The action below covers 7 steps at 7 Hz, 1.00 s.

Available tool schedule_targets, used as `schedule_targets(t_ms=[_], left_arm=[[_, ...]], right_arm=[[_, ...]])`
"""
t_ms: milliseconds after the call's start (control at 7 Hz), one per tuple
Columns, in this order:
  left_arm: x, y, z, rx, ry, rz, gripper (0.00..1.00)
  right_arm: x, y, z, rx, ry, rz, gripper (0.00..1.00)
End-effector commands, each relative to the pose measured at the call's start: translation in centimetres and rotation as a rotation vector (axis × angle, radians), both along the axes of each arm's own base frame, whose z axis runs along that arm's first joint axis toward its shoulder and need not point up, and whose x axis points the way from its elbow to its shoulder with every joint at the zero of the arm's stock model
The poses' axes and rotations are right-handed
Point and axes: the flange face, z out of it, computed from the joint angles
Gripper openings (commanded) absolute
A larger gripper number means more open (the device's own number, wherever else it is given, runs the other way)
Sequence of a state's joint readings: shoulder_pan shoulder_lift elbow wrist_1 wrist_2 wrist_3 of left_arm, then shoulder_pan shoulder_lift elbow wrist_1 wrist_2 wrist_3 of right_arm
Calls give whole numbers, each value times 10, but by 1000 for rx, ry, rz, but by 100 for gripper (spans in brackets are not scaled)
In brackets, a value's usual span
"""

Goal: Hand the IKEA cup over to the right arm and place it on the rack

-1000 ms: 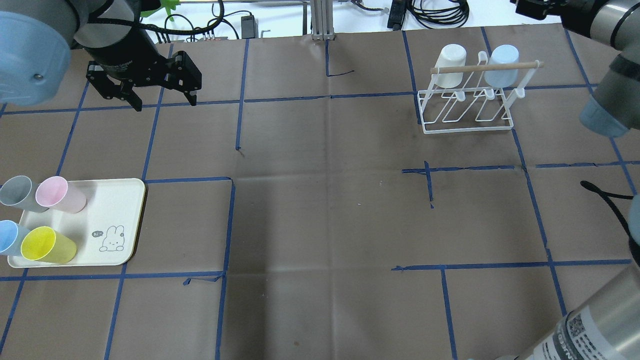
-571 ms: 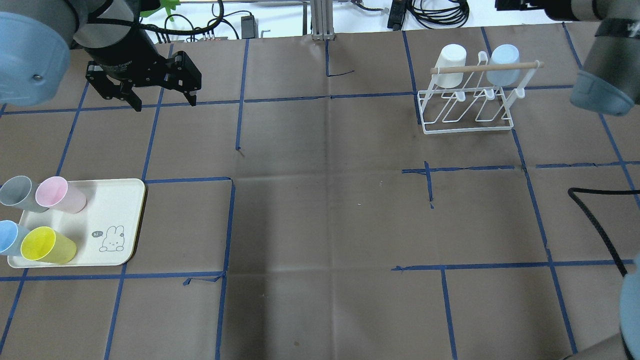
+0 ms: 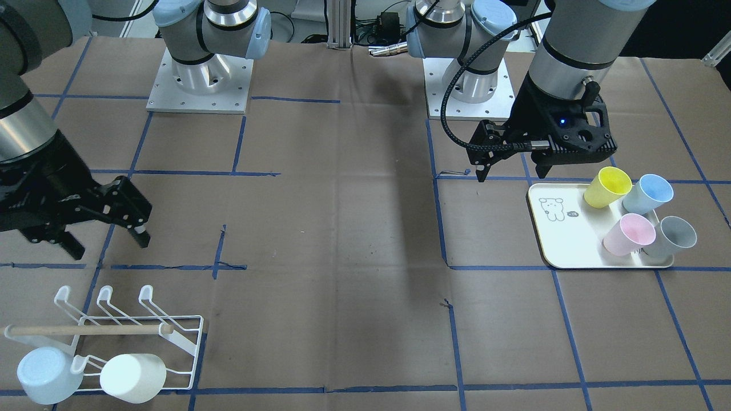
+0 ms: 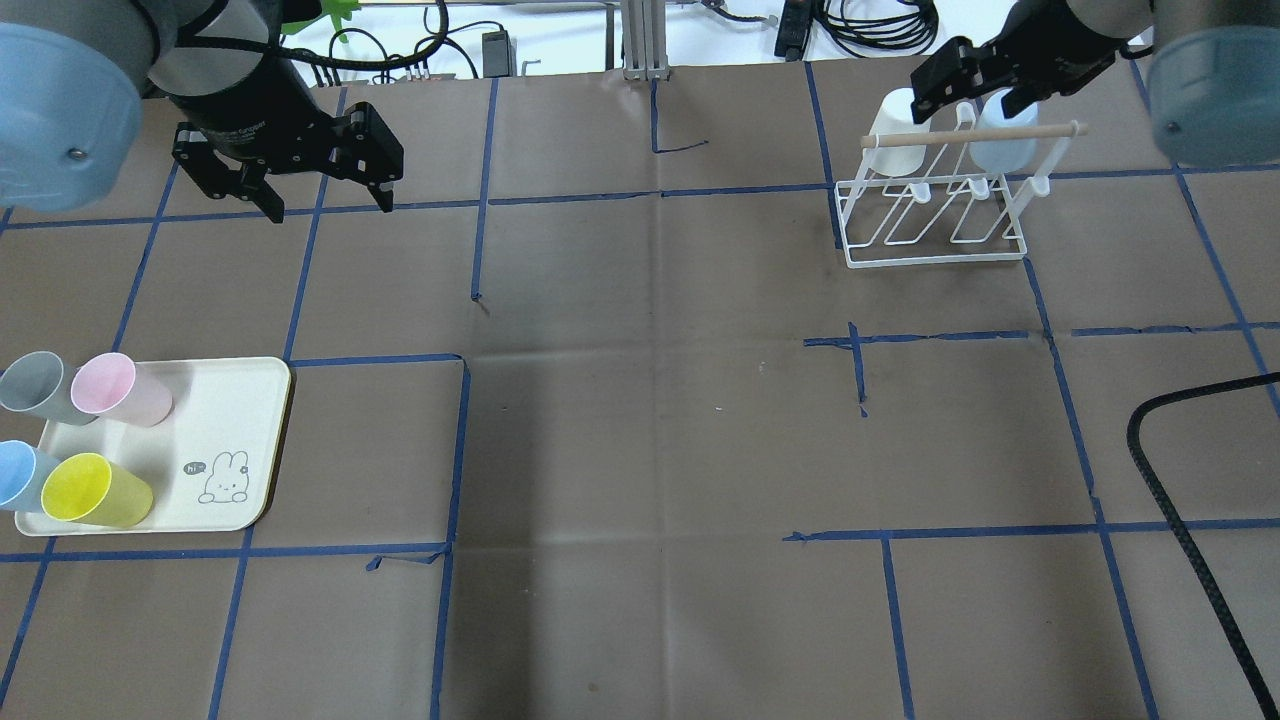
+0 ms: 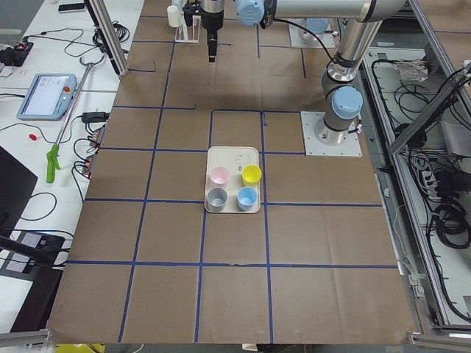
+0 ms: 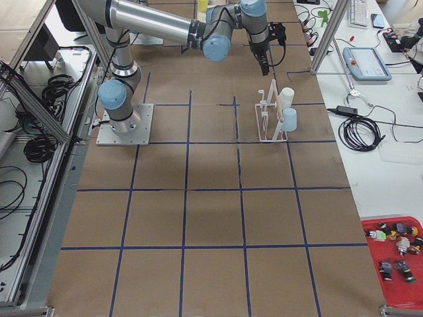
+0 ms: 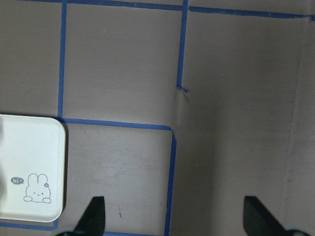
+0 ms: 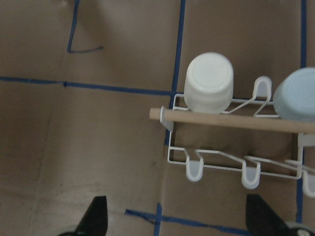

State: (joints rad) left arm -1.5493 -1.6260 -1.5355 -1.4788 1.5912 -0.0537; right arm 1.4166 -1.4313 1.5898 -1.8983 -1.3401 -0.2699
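**Condition, near to far**

1. A black cable (image 4: 1180, 500) crosses the near right corner of the bench (image 4: 640, 420).
2. At the near left, the tray (image 4: 235, 430) carries four cups, mouths up and set close together: yellow cup (image 4: 95, 490), blue cup (image 4: 18, 475), pink cup (image 4: 120, 388), grey cup (image 4: 35, 385). None has been picked up.
3. Beyond the tray, the left claw (image 4: 330, 208) hangs above bare bench, spread wide and empty.
4. At the far right stands the rack (image 4: 935, 255). A white cup (image 4: 900, 130) and a pale blue cup (image 4: 1005, 140) sit upturned on its far prongs. The remaining prongs are free.
5. The right claw (image 3: 108, 244) hovers over the rack, spread wide and empty.

**Hazards**

- Tight cup spacing: a finger lowered between two cups could tip or push the neighbour. The yellow and pink cups border the bare part of the tray and look easiest to reach.
- Handover: if the left claw releases before the right has closed, the cup drops.
- The dowel (image 4: 970, 137) spans the rack above the prongs. A low approach could strike it or the seated cups and shift the light rack.
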Motion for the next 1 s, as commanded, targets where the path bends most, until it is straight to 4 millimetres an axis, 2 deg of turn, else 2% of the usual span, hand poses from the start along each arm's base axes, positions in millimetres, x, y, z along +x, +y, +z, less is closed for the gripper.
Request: schedule_targets(t_ms=[0,143,286,571,714,857], left_arm=[[0,0,0,0,0,0,99],[0,0,0,0,0,0,99],[0,0,0,0,1,1,99],[0,0,0,0,1,2,99],[0,0,-1,1,1,5,99],[0,0,-1,1,1,5,99]], right_arm=[[59,32,-4,155,-8,99,100],[74,51,10,160,69,111,100],[80,73,25,194,129,16,100],[83,121,56,246,122,-72,100],[82,130,64,236,131,-72,100],[79,131,64,240,172,-77,100]])
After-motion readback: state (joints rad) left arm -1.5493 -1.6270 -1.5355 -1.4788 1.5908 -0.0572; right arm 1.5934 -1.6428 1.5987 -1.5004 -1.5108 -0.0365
